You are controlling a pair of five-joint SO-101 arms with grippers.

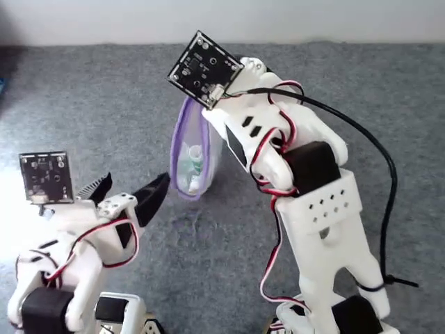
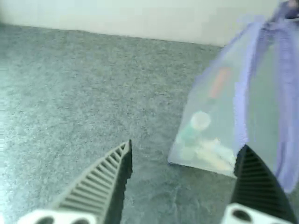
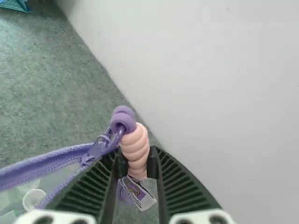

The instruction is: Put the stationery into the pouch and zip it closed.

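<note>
Grey carpet (image 1: 83,90), white wall (image 1: 208,21) behind. R gripper (image 3: 135,163) is clamped on the pink zip charm (image 3: 135,142) at the top of the pouch (image 1: 197,149), which hangs w/ stationery (image 1: 193,168) in its bottom. L gripper (image 1: 138,178) sits just beside the pouch, jaws spread, holding nothing.

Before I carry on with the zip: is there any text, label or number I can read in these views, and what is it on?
No text is legible in these views.
Paper tag hanging from the zipper pull: a printed mark, too blurred to read.
Stationery inside the pouch: any print is too small to read.
Wrist circuit boards: markings too small to read.
</note>
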